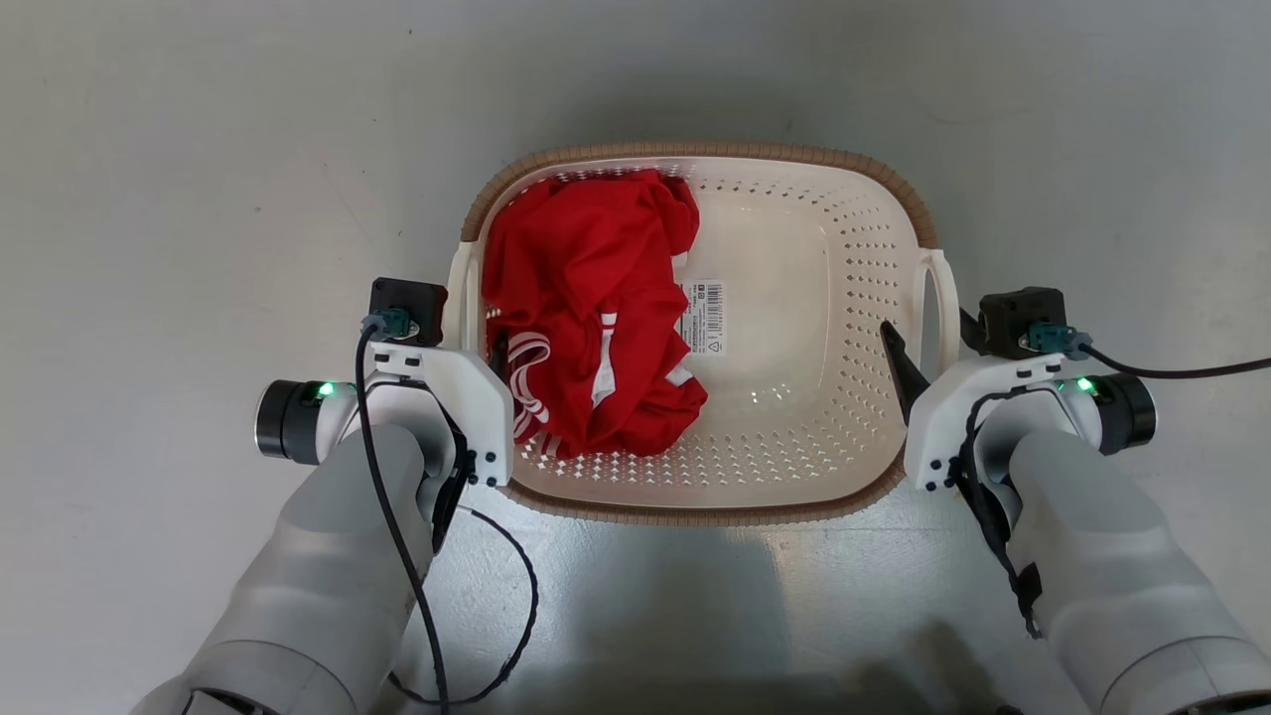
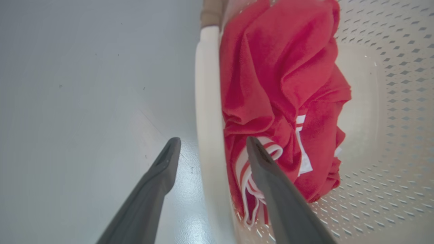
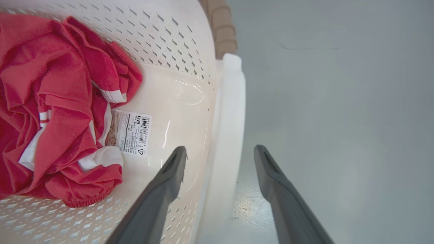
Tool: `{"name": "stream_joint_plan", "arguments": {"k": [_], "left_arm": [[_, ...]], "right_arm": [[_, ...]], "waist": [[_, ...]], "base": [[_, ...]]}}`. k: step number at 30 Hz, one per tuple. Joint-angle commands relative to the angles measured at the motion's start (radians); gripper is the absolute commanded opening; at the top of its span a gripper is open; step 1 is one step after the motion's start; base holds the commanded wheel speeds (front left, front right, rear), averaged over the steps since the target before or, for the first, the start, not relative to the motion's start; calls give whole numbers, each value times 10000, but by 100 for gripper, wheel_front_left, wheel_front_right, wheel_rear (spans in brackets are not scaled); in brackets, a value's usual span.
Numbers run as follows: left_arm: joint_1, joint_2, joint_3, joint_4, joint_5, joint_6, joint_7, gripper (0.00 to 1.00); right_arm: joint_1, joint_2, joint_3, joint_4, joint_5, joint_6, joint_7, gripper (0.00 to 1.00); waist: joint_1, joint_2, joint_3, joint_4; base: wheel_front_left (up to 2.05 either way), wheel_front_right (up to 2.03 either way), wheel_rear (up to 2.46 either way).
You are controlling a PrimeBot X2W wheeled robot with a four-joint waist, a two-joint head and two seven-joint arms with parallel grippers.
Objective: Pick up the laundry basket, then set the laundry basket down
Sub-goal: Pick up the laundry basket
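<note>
Head view from above: the laundry basket (image 1: pixel 854 248) sits on the grey floor (image 1: pixel 199 149), a red garment (image 1: pixel 586 298) heaped in its left half. The left gripper (image 2: pixel 213 142) and the right gripper (image 3: pixel 219 149), jaws spread wide, each straddle a side handle.

Glossy plastic laundry basket (image 1: pixel 862 260); matt red cloth (image 1: pixel 581 298); smooth floor (image 1: pixel 199 149).

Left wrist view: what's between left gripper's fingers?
In that view: the side handle of the laundry basket, left gripper open around it; inner finger over the red shirt.
</note>
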Motion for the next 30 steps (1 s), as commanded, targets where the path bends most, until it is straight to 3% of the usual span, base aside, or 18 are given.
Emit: {"name": "stream_joint_plan", "arguments": {"k": [1,5,6,7,8,9,10,30], "left_arm": [[17,221,124,4,-65,93,29,100],[-13,221,62,17,-64,131,46,100],[-19,221,41,19,-63,136,53,89],[-39,221,-11,21,-23,150,35,71],[-63,221,-86,23,38,166,12,40],[-83,221,-143,24,80,188,-9,18],[-97,221,-169,26,88,206,-29,0],[435,221,-539,3,-393,359,152,0]], "right_arm": [[242,137,186,25,106,62,-89,100],[216,137,216,51,160,62,-106,100],[205,137,226,56,173,62,-108,92],[196,137,247,60,184,62,-104,45],[200,137,293,72,221,62,-41,14],[207,137,342,76,277,62,2,0],[209,137,366,76,358,62,17,0],[600,137,1229,135,1182,62,547,0]], "waist": [[0,0,10,-5],[0,0,55,-14],[0,0,77,-14],[0,0,100,-11],[0,0,120,0],[0,0,140,10],[0,0,162,17],[0,0,-779,109]], "base": [[0,0,0],[0,0,0],[0,0,0],[0,0,0],[0,0,0],[0,0,0],[0,0,0],[0,0,0]]}}
